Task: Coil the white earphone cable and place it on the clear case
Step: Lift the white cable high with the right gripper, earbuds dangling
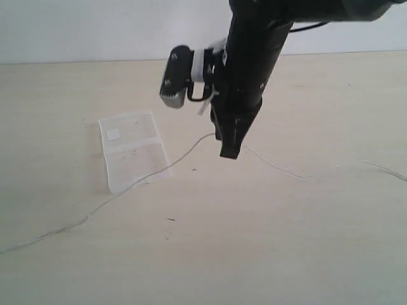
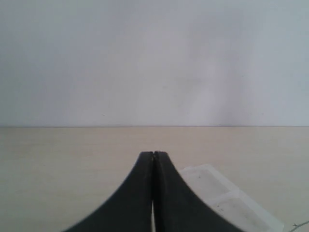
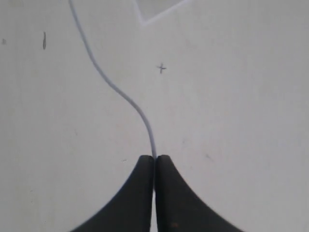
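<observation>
Right gripper point(image 3: 154, 160) has its black fingers squeezed shut on the white earphone cable point(image 3: 112, 86). In the right wrist view the wire runs straight into the seam between the tips. From outside, that gripper point(image 1: 230, 151) points down at the pale wooden table point(image 1: 267, 248), just right of the clear case point(image 1: 130, 152). The cable peaks at the pinch, so it looks lifted there. One stretch drops left across the case's near corner and trails off to the left edge. The other stretch runs right along the table. No coil at all, it's just one long loose line.

The case lies flat and open, with its white sticker point(image 1: 113, 134) on the far half. A tiny pen cross point(image 1: 194, 169) sits on the table between case and gripper.

Left gripper point(image 2: 153, 157) is closed tight on nothing, hanging high above the table and facing the wall.
</observation>
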`<state>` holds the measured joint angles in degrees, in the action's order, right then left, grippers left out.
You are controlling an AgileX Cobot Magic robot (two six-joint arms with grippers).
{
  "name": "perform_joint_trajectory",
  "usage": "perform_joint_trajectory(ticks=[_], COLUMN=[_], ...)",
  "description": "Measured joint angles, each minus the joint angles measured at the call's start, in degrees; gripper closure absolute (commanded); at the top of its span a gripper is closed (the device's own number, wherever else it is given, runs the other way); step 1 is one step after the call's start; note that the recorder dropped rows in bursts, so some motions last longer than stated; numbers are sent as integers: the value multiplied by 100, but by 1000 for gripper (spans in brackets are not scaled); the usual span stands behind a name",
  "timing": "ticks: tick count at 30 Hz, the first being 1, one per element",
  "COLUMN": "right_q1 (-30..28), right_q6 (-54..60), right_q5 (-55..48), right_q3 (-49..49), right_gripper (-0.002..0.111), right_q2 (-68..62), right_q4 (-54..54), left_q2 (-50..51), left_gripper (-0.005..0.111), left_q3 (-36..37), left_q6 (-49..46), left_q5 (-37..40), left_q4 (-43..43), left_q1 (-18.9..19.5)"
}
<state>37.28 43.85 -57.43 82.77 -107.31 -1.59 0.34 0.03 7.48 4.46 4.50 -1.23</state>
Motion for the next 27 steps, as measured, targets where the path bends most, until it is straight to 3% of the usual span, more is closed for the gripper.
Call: perform_joint_trajectory(ticks=[8,16,27], right_q1=[0,0,0], right_q6=[-227,-1065,-1777], right_q5=[-295,-1035,67], right_q3=[446,1564,1698], right_gripper=[108,108,108], right_q2=[836,1154,2091], right_q4=[-174,-213,-565], left_q2=[0,0,0], left_gripper=[107,107,107], left_q3=[0,0,0], left_q6=[0,0,0], left_q5=[0,0,0], left_q4=[0,0,0], left_q1=[0,0,0])
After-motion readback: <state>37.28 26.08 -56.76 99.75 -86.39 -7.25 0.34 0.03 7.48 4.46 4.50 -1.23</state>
